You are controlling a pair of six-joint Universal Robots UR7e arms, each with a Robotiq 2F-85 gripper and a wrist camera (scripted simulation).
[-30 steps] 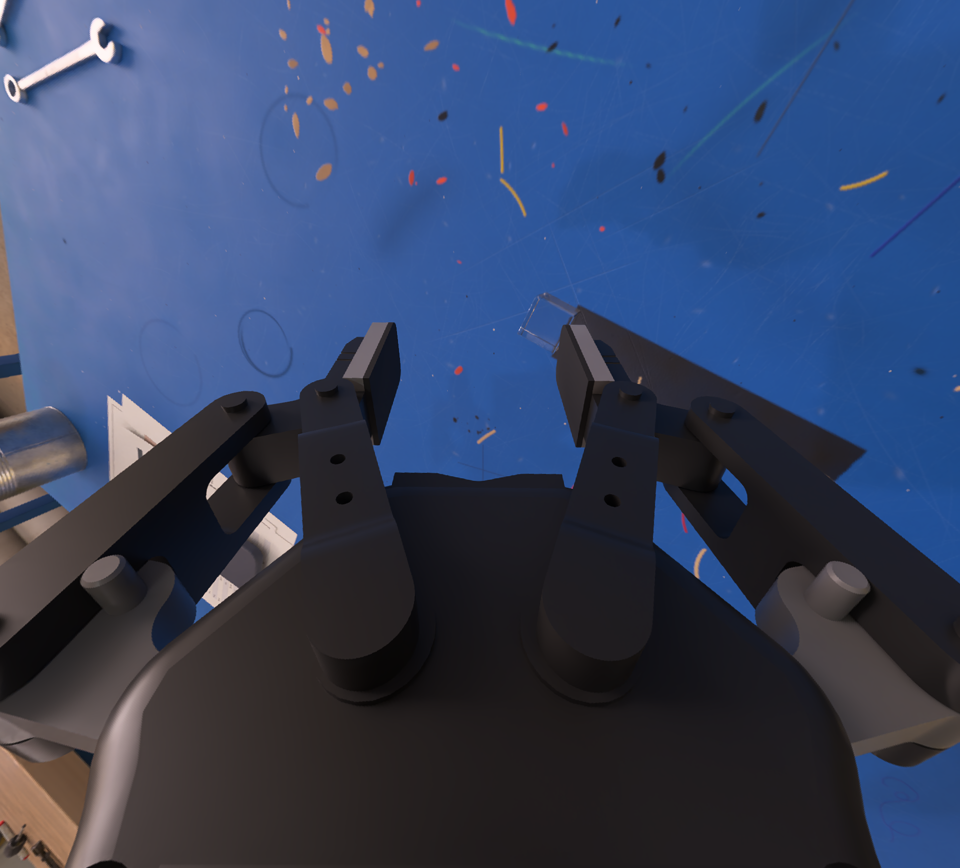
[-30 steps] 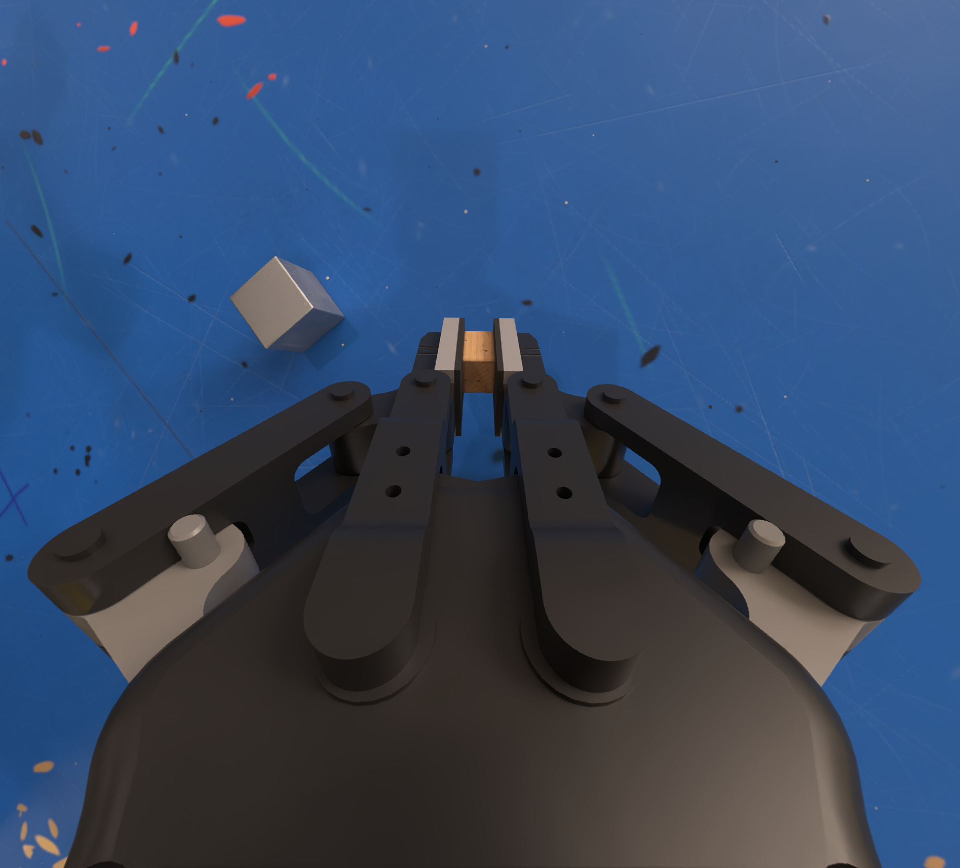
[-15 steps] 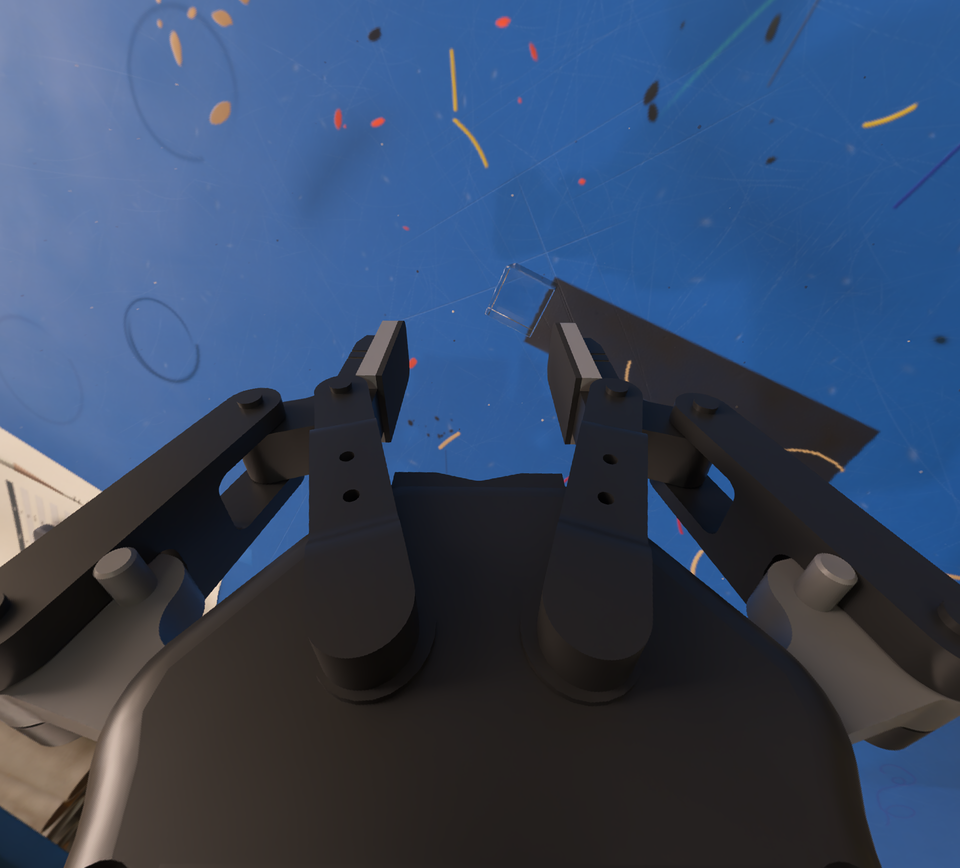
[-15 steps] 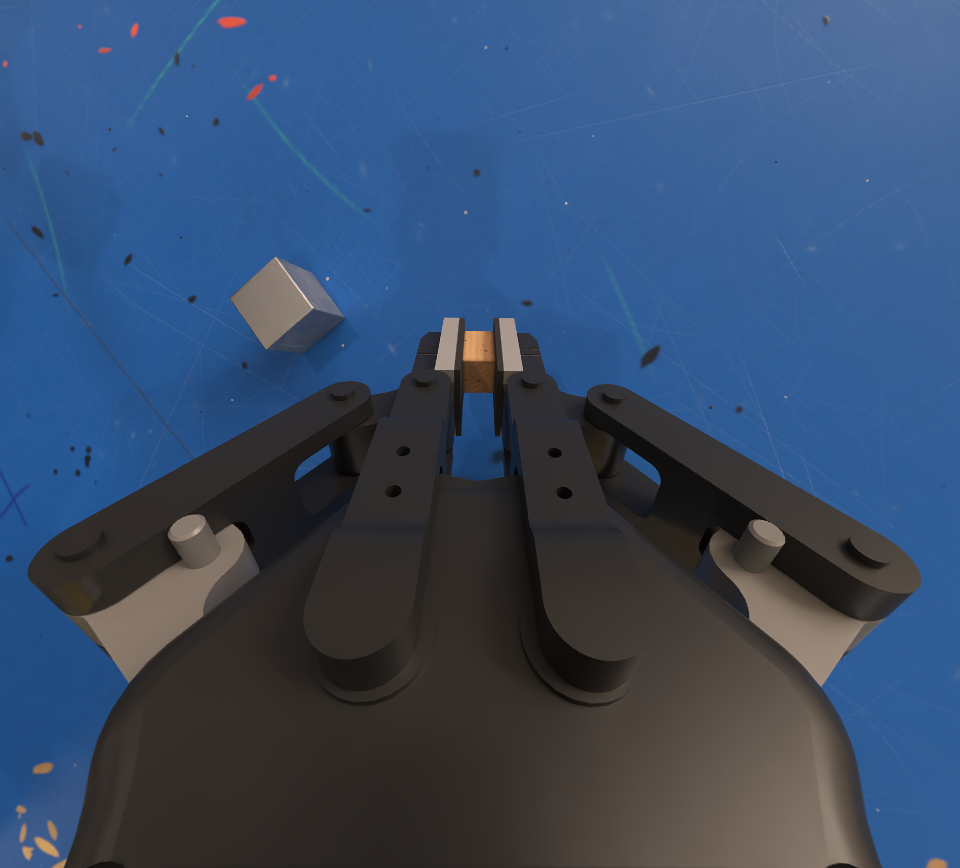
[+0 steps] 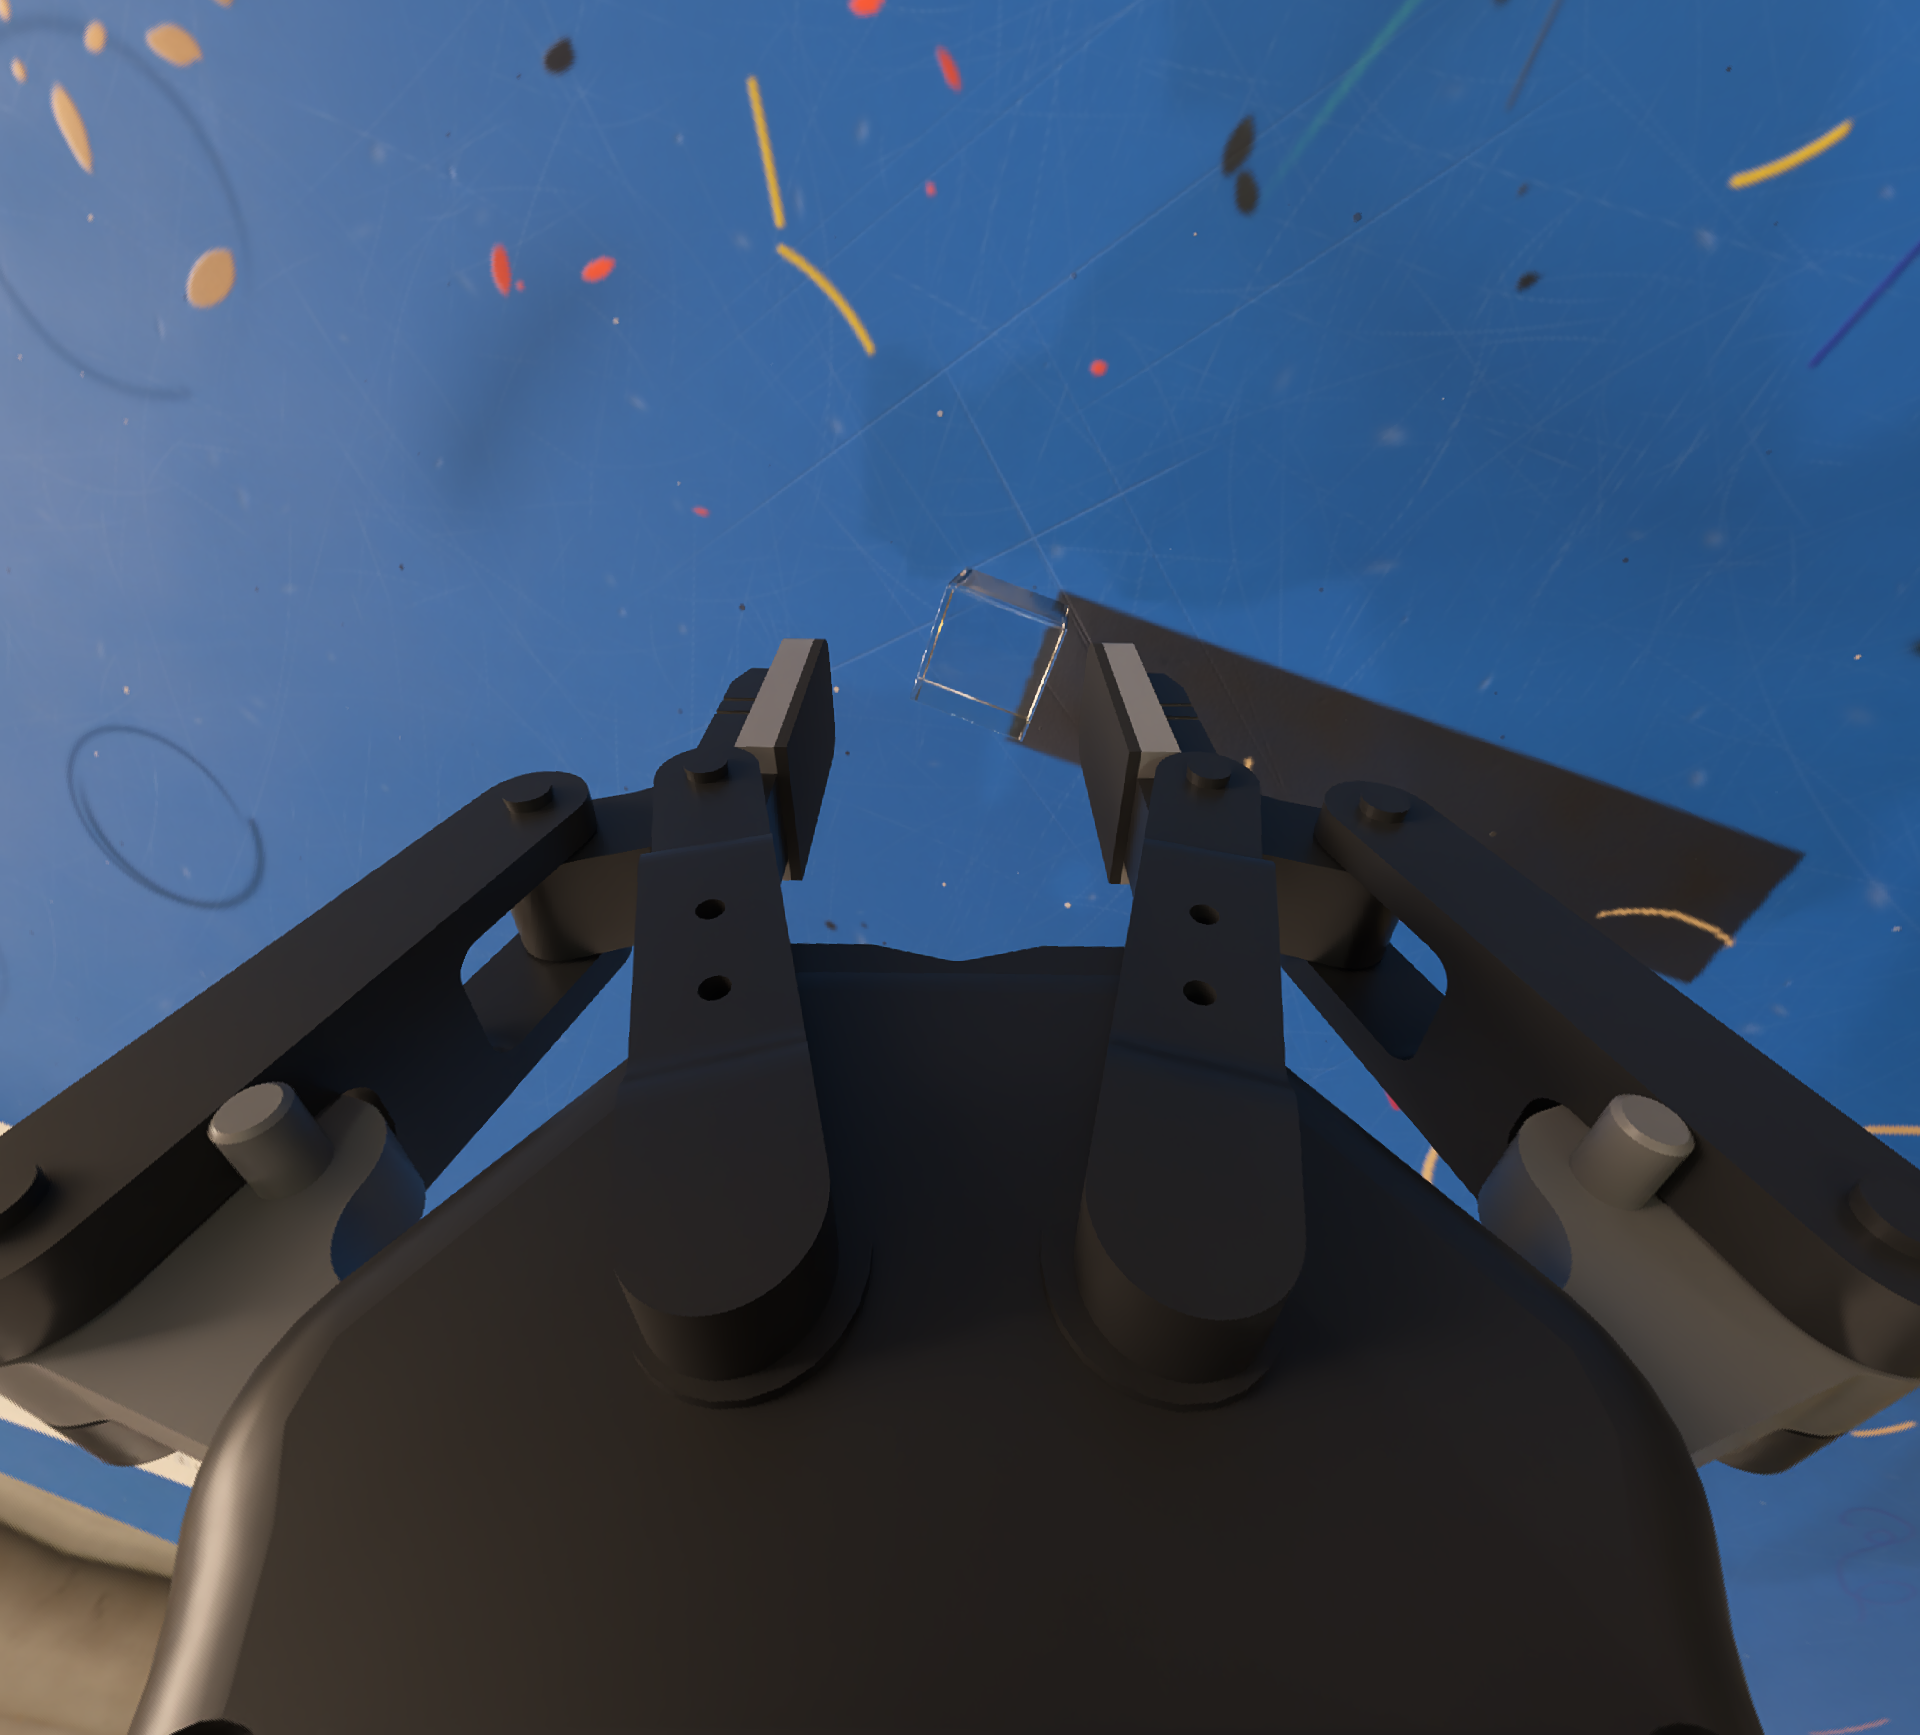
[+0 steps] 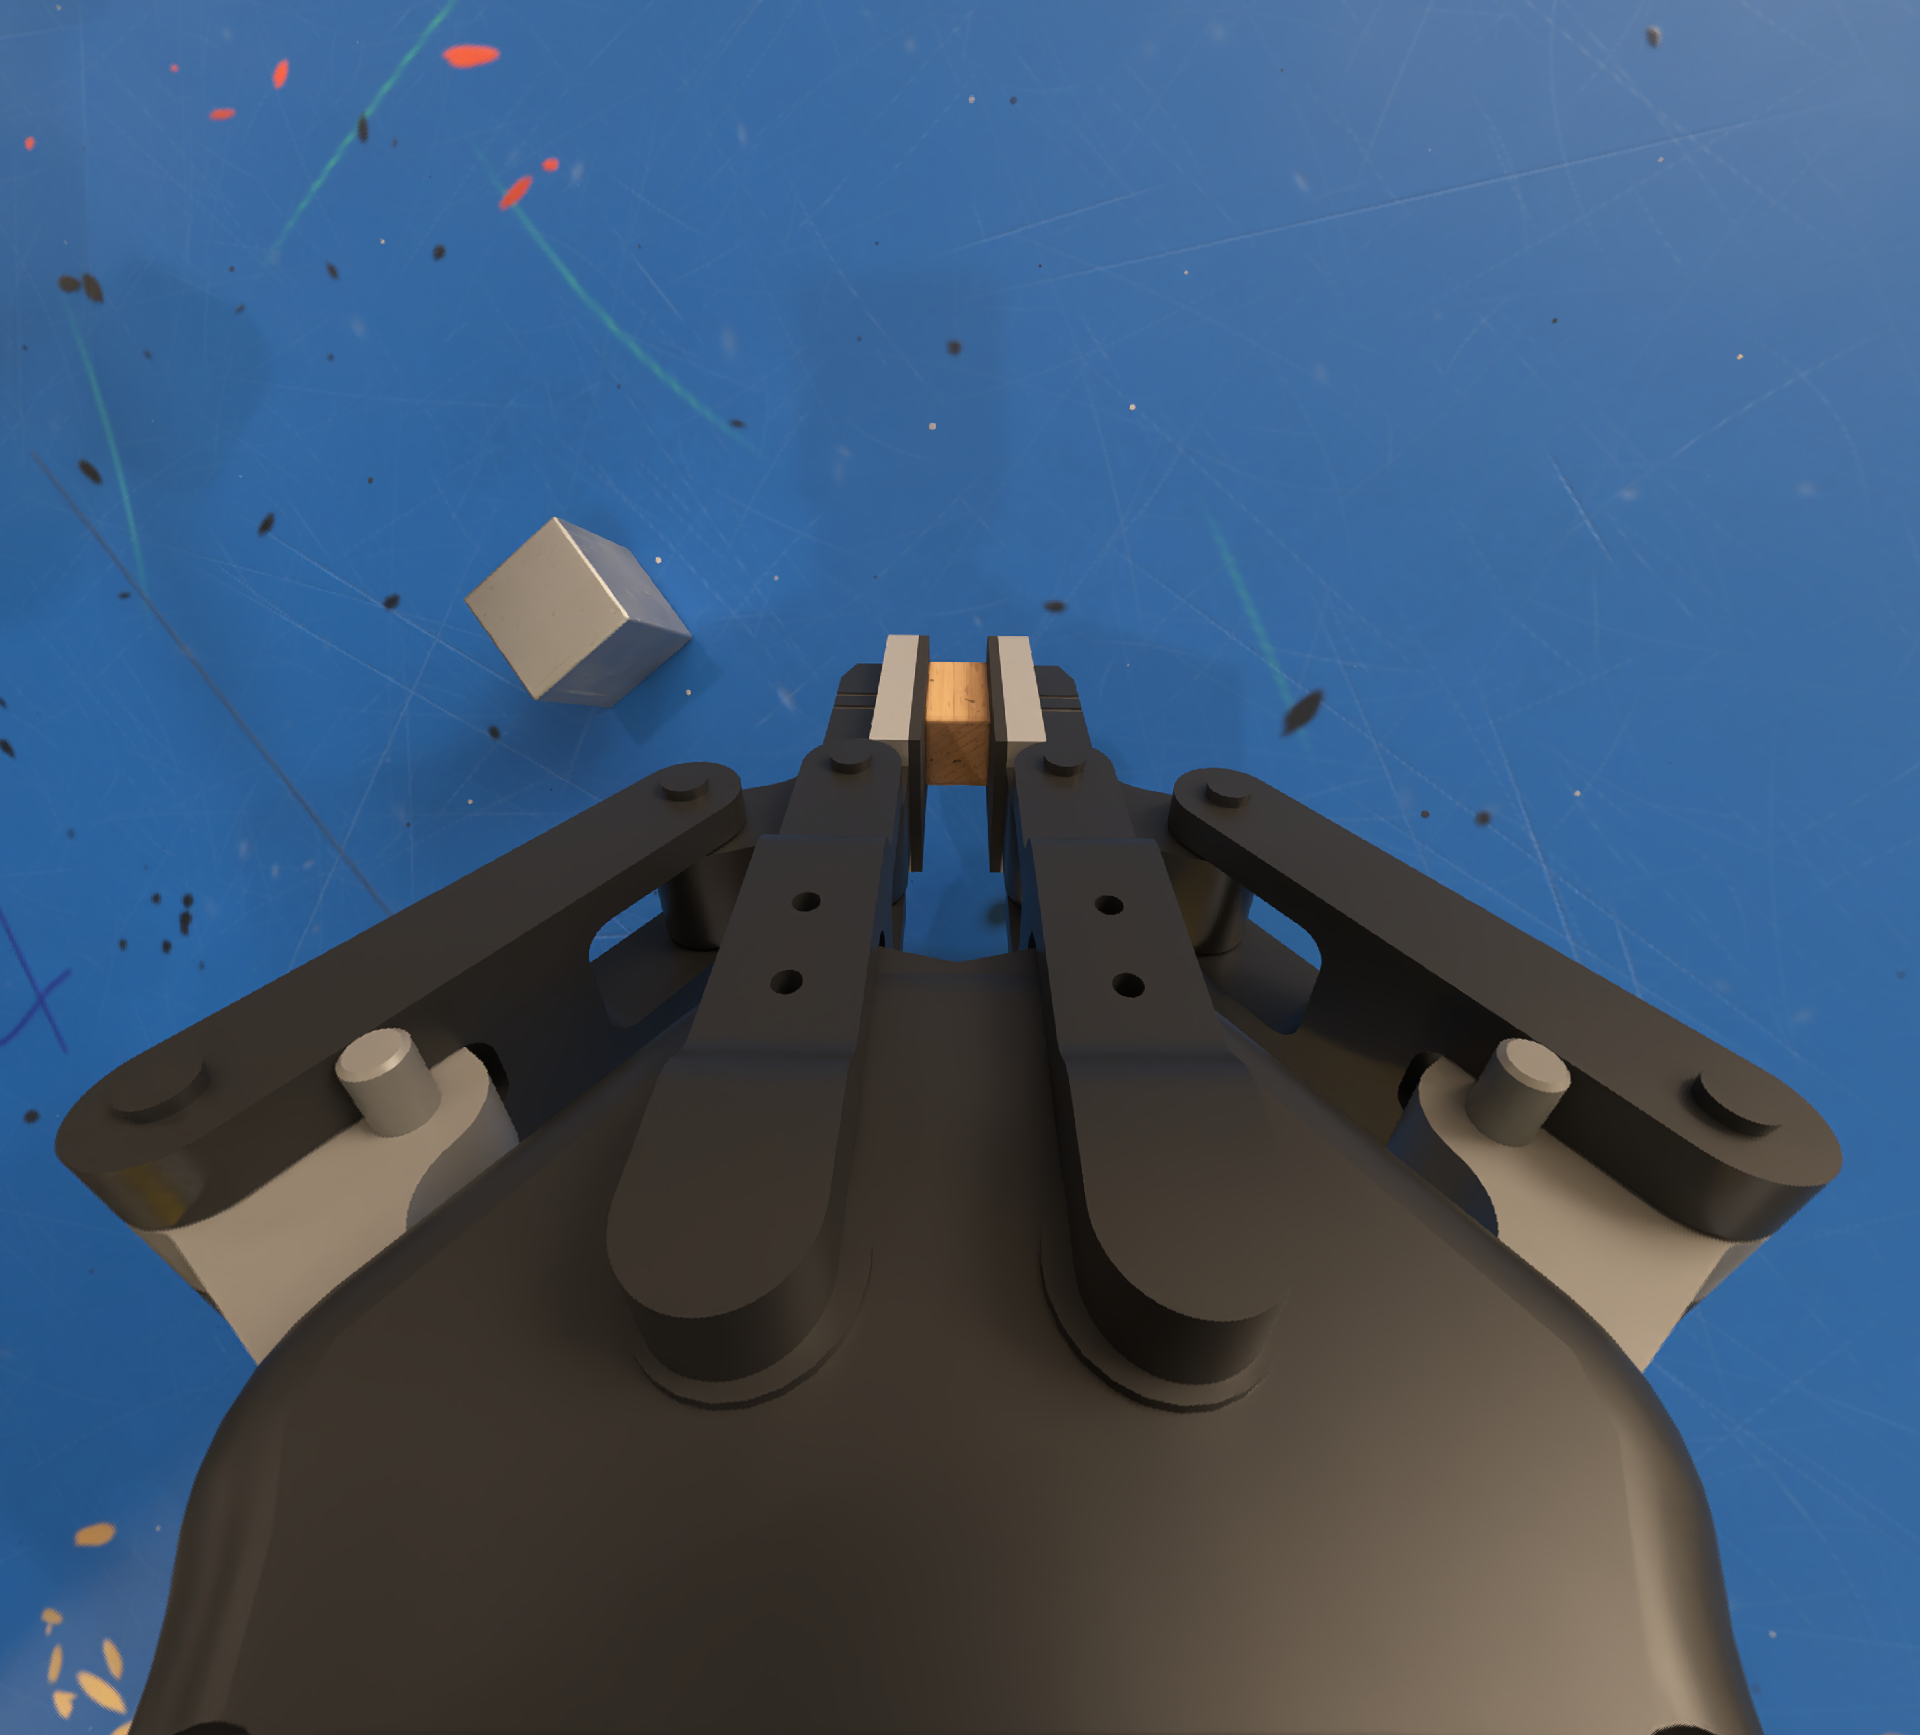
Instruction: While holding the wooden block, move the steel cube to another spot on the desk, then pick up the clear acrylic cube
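My right gripper (image 6: 956, 698) pinches the wood block (image 6: 954, 721), the steel cube (image 6: 577, 613) sits on the desk (image 6: 1351, 335) beside it, and my spread left gripper (image 5: 961, 729) nears the acrylic cube (image 5: 987, 657), not yet grasped.

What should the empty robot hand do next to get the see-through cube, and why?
Probably slide the left gripper slightly toward its right finger and forward, then lower it. Its jaws are open and empty, and the clear acrylic cube lies just beyond the tips, off-centre near the right finger. The right gripper already holds the wooden block.
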